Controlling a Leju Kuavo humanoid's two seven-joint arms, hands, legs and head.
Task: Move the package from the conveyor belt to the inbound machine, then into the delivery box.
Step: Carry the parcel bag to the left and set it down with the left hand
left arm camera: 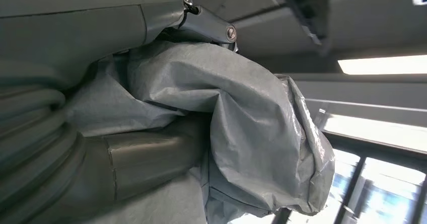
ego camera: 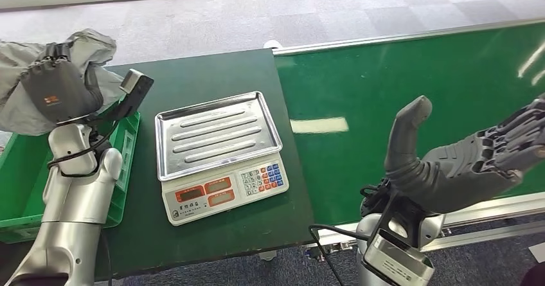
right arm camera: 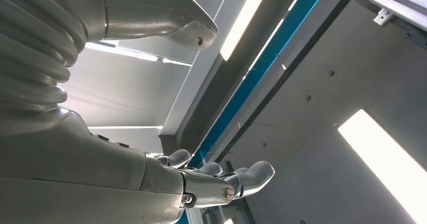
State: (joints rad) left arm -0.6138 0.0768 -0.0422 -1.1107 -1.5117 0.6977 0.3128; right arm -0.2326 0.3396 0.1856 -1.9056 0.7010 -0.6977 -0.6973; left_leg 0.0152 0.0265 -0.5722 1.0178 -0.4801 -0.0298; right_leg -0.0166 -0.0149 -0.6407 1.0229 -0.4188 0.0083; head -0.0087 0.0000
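Observation:
A crumpled grey plastic package (ego camera: 90,58) is held by my left hand (ego camera: 54,90) above the green delivery box (ego camera: 19,177) at the far left. In the left wrist view the grey package (left arm camera: 252,128) bulges out between the thumb and fingers. The inbound machine is a weighing scale (ego camera: 222,154) with a bare steel tray, standing on the dark table. Over the green conveyor belt (ego camera: 398,99) my right hand (ego camera: 469,160) hangs palm up, fingers spread and nothing in it; the right wrist view shows the same hand (right arm camera: 151,178) against the ceiling.
The dark green table (ego camera: 212,74) carries the scale, with the green box at its left edge. A metal rail (ego camera: 411,38) borders the belt's far side. Grey carpet floor lies beyond the table and belt.

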